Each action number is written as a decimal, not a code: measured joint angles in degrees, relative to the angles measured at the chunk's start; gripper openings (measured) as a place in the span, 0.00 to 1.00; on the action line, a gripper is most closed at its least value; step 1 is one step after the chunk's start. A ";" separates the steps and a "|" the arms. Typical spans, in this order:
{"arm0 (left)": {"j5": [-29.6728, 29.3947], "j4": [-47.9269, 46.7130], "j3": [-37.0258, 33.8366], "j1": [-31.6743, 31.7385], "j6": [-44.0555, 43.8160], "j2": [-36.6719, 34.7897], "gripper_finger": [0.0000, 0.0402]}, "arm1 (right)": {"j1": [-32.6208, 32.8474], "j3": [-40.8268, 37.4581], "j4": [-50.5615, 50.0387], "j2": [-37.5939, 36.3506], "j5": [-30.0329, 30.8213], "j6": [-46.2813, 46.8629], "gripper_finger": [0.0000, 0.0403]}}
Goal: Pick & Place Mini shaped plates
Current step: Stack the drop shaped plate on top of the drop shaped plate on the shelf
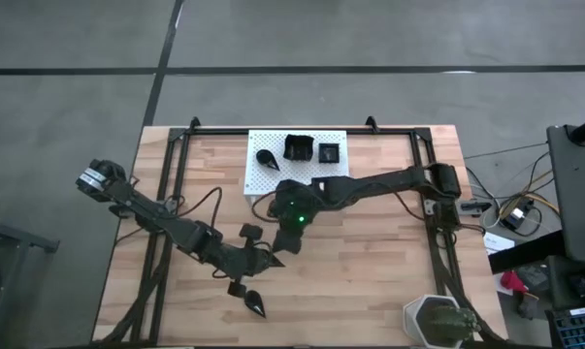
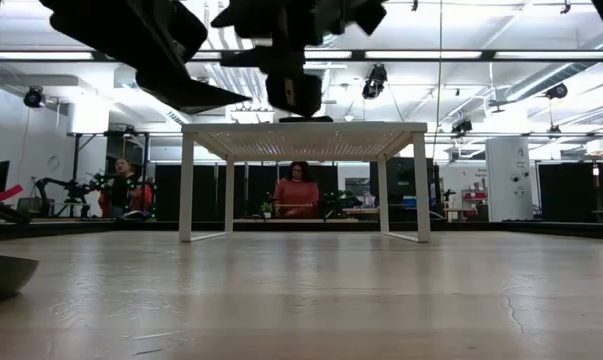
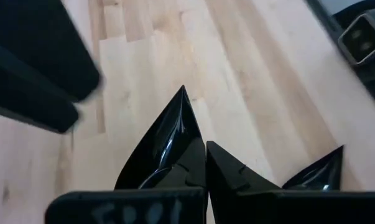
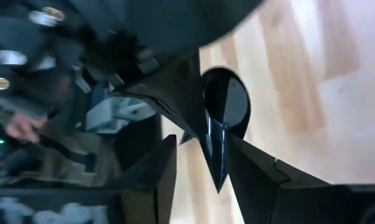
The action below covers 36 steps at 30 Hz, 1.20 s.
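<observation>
A pale wood table holds a white stand with three black plates. The left gripper is clamped on a teardrop plate; the right gripper, fingers apart, meets it. Another teardrop lies near the front edge. A seated person shows in the room behind.

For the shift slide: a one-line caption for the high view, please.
Mid-table handover: left gripper shut on a teardrop plate, open right gripper alongside; three plates on the white stand.

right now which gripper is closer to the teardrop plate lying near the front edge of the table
Left. The left gripper is just behind the teardrop plate; the right gripper is farther back, toward the white stand.
</observation>
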 joint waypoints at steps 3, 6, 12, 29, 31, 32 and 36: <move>-1.18 -0.54 0.00 -0.40 0.02 -0.01 0.00 | 0.42 -0.16 -0.50 -2.05 3.88 -4.73 0.36; -1.29 -0.57 -0.02 -0.68 -0.07 -0.15 0.00 | 1.20 -0.70 -1.89 -4.64 8.89 -9.33 0.37; -3.36 -0.75 -0.13 -1.99 1.89 -2.86 0.00 | 4.17 -4.15 -2.23 -9.54 17.54 -16.51 0.36; -14.08 -9.53 -2.91 5.75 31.46 -20.16 0.00 | 10.14 -15.97 6.63 -13.04 21.40 -19.83 0.28; -12.28 -9.59 -2.91 9.53 33.03 -21.25 0.00 | 10.38 -17.04 7.21 -13.16 21.39 -19.83 0.27; -11.07 -9.61 -2.91 11.44 34.03 -21.79 0.00 | 10.40 -17.51 7.62 -13.16 21.37 -19.83 0.27; -3.75 -8.24 -2.88 19.53 38.05 -23.64 0.00 | 10.36 -18.22 8.33 -13.21 21.42 -20.14 0.25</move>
